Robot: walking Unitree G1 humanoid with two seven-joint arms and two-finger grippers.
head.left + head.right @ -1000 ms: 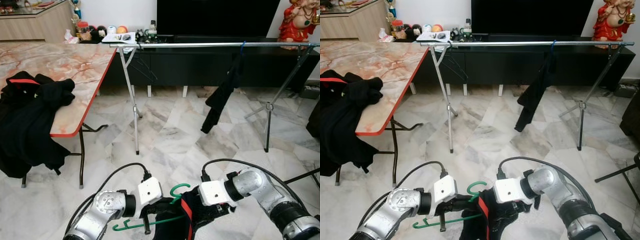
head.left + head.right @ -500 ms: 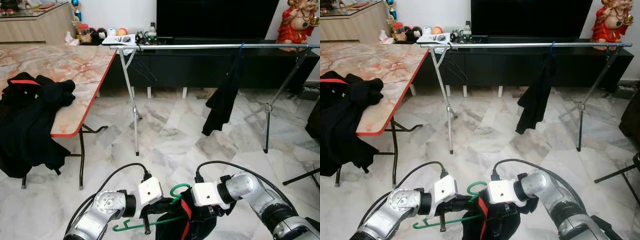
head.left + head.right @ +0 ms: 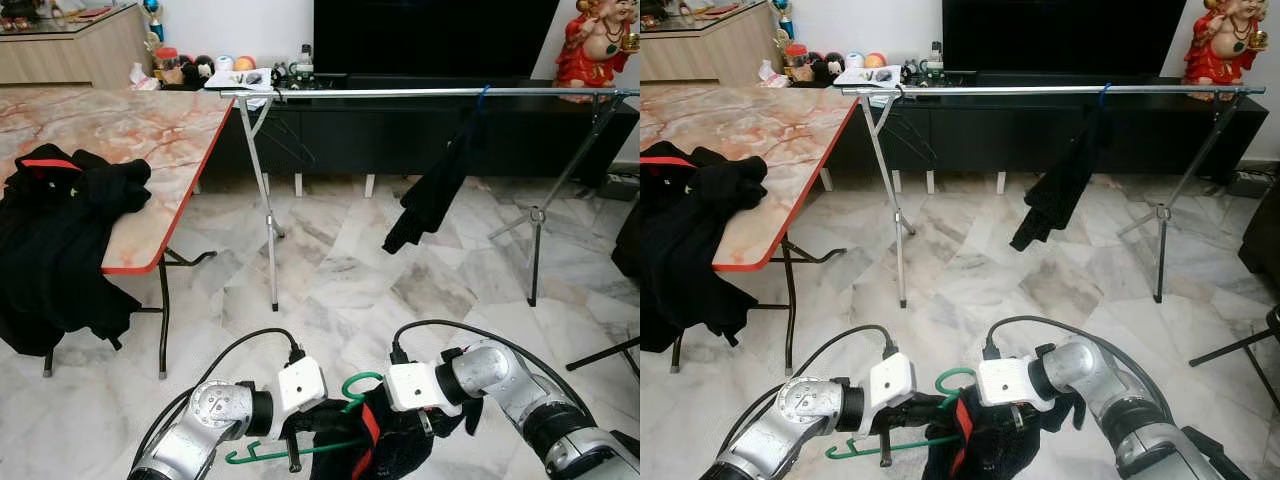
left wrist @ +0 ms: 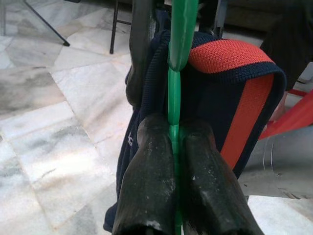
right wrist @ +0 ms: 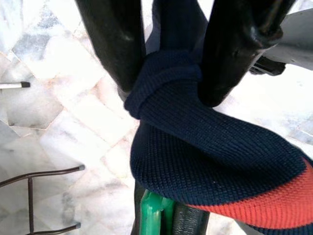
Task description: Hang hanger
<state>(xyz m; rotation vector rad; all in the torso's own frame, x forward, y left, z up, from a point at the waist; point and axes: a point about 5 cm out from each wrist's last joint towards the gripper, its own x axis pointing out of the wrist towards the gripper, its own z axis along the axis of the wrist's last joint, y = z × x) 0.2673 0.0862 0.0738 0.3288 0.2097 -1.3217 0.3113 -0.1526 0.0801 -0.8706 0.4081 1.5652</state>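
Table (image 3: pixel 150 130) left of rack (image 3: pixel 420 93)

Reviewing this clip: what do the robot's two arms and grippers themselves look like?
Both arms are silver metal with round jointed segments, each ending in a white boxy wrist block. A black cable loops from each block. The left gripper and right gripper each have two long, glossy black fingers, slightly scuffed.

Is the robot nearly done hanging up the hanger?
Not yet. Left gripper pinches the green hanger; right gripper grips the navy-and-red garment on it. One dark garment already hangs on the rail. Carrying over and hooking remain.
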